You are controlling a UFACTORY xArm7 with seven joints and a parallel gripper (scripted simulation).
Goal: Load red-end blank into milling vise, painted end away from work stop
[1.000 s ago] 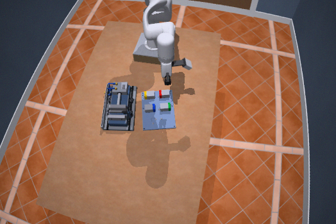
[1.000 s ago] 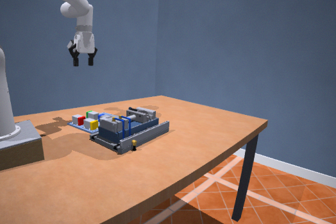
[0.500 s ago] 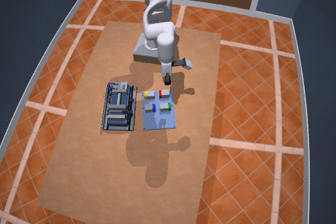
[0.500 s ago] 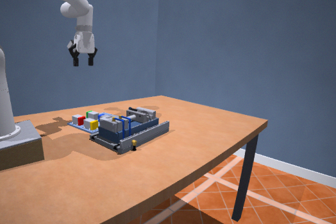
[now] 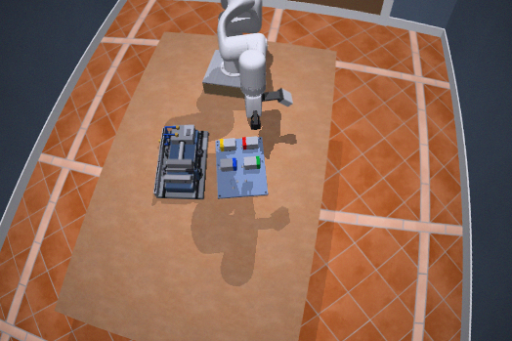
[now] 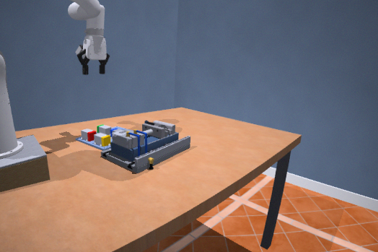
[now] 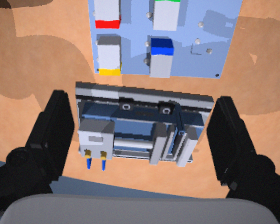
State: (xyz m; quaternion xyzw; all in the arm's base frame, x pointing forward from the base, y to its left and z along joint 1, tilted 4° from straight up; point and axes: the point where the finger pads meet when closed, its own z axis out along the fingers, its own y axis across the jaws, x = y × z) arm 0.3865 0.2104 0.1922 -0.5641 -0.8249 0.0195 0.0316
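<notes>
Four blanks, each grey with one painted end, lie on the blue infeed plate (image 5: 241,185) (image 6: 94,145) (image 7: 195,67), which rests on the counter (image 5: 195,234) (image 6: 223,151) (image 7: 40,60) beside the milling vise (image 5: 168,170) (image 6: 162,151) (image 7: 145,95). The blank with the red end (image 5: 250,143) (image 6: 88,135) (image 7: 107,12) sits on the plate near its edge toward the robot's base, its painted end facing the vise and well apart from it. Near it lies the yellow-ended blank (image 5: 228,144) (image 6: 102,139) (image 7: 109,55), also painted toward the vise. Beyond them are the blue-ended blank (image 5: 228,164) (image 7: 161,57), its colour facing away from the vise, and the green-ended blank (image 5: 251,162) (image 6: 104,129) (image 7: 166,14), likewise. Above the counter hangs the gripper (image 5: 255,126) (image 6: 94,69) (image 7: 141,110), its fingers spread wide with nothing between them. Blue hoses (image 6: 139,144) (image 7: 103,164) run from one end block of the vise.
</notes>
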